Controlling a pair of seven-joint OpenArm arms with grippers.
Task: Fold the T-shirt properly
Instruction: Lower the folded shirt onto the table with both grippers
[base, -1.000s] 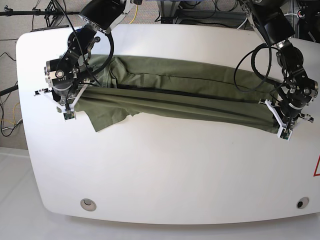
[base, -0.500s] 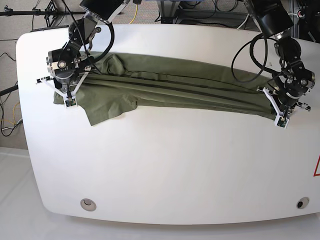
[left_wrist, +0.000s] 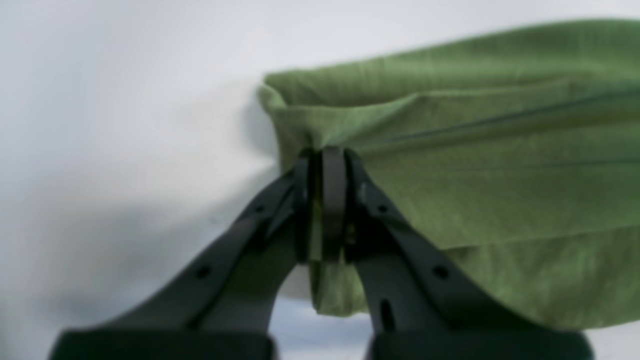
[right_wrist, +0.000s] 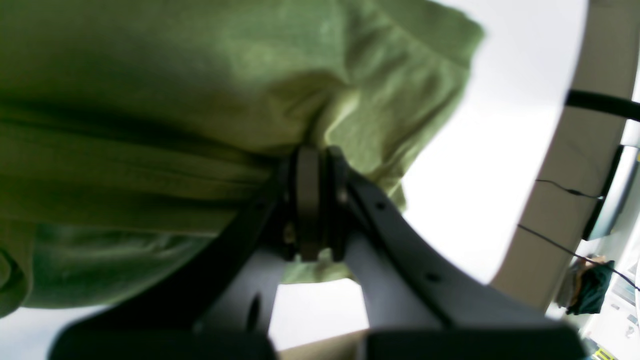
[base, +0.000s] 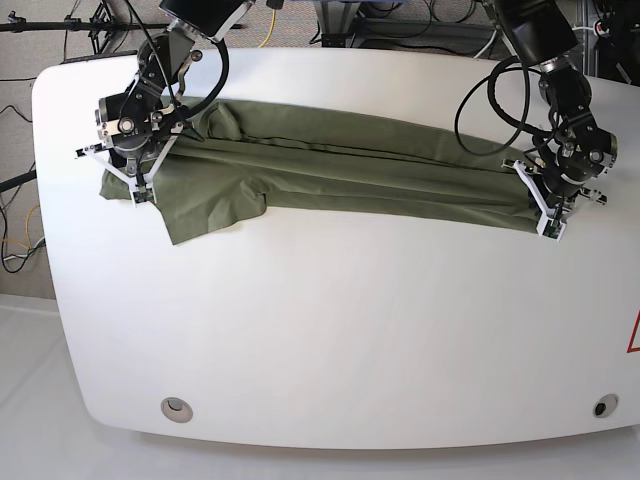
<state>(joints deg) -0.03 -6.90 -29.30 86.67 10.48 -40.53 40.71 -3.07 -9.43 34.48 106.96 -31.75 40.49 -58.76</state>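
The olive-green T-shirt (base: 350, 170) lies folded lengthwise into a long band across the far half of the white table (base: 330, 330), with a sleeve flap (base: 210, 210) spreading toward the front on the left. At the band's right end, my left gripper (base: 548, 222) is shut on the cloth. The left wrist view shows its jaws pinching a bunched corner of the T-shirt (left_wrist: 475, 175). My right gripper (base: 135, 190) is shut on the left end. In the right wrist view, its jaws clamp folded layers of the T-shirt (right_wrist: 175, 75).
Two round holes (base: 177, 407) (base: 604, 406) sit near the table's front edge. Cables and stands crowd the floor beyond the far edge (base: 380, 30). A red mark (base: 634, 335) shows at the right border.
Both grippers have moved toward the far side of the table, dragging the shirt's front folded edge back with them. The band is now narrower and flatter.
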